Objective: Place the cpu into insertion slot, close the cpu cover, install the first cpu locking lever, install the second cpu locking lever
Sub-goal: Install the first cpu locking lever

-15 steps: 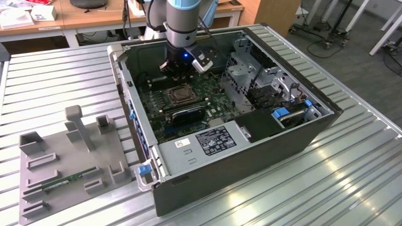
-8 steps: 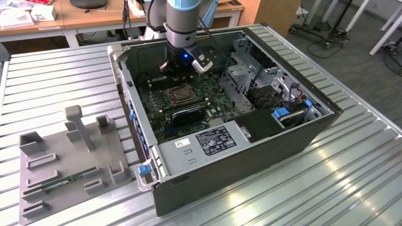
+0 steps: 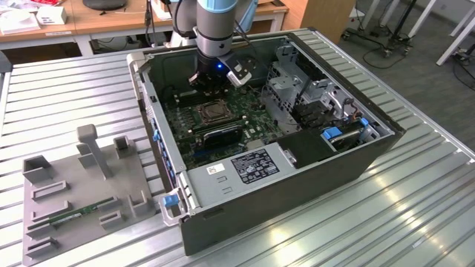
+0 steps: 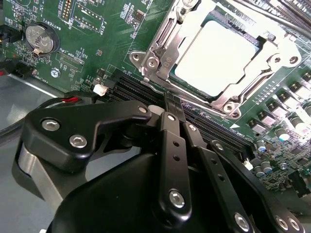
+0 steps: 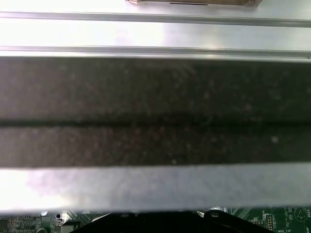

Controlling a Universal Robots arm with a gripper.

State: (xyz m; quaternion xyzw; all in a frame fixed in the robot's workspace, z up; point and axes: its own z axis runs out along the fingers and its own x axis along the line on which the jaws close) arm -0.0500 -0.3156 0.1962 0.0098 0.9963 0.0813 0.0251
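The cpu [image 4: 218,58] lies seated flat in the socket on the green motherboard [image 4: 87,43], with the cpu cover [image 4: 163,34] lowered over its edges. In the second wrist view the gripper [image 4: 170,104] sits just beside the socket's corner, its black fingers [image 4: 174,145] drawn together. They pinch no locking lever. In the exterior view the gripper [image 3: 210,89] reaches into the open computer case [image 3: 297,183].
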